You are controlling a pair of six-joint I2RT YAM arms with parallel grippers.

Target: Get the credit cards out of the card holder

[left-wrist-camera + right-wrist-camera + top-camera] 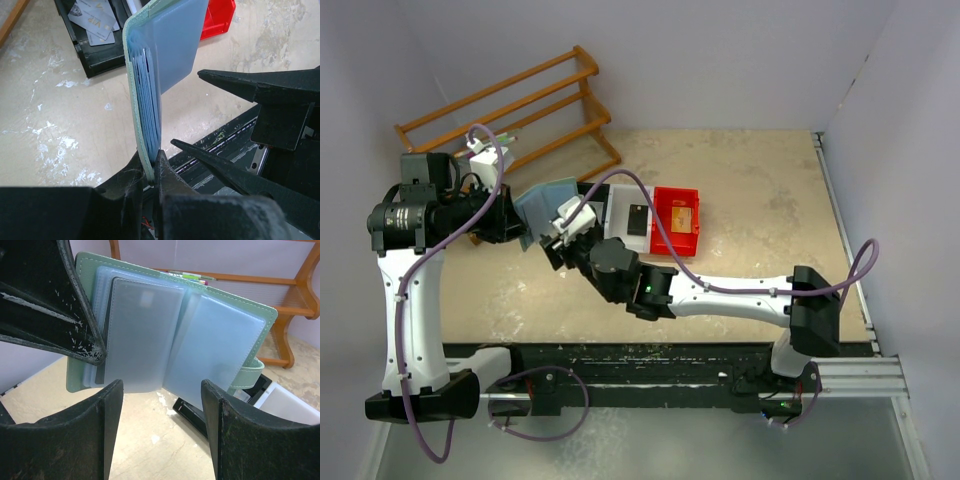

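**Holder pinched on the left, right claw open**

From above, we see the card holder (542, 205) raised off the worktop (750, 200) between both arms, left of the white bin (617, 212). In the left wrist view, the left claw (150, 172) is clamped tight on the card holder's lower edge, and silvery credit cards (95, 22) lie in a black bin (100, 62). In the right wrist view, the right claw (161, 385) stands parted and empty before the open sleeves.
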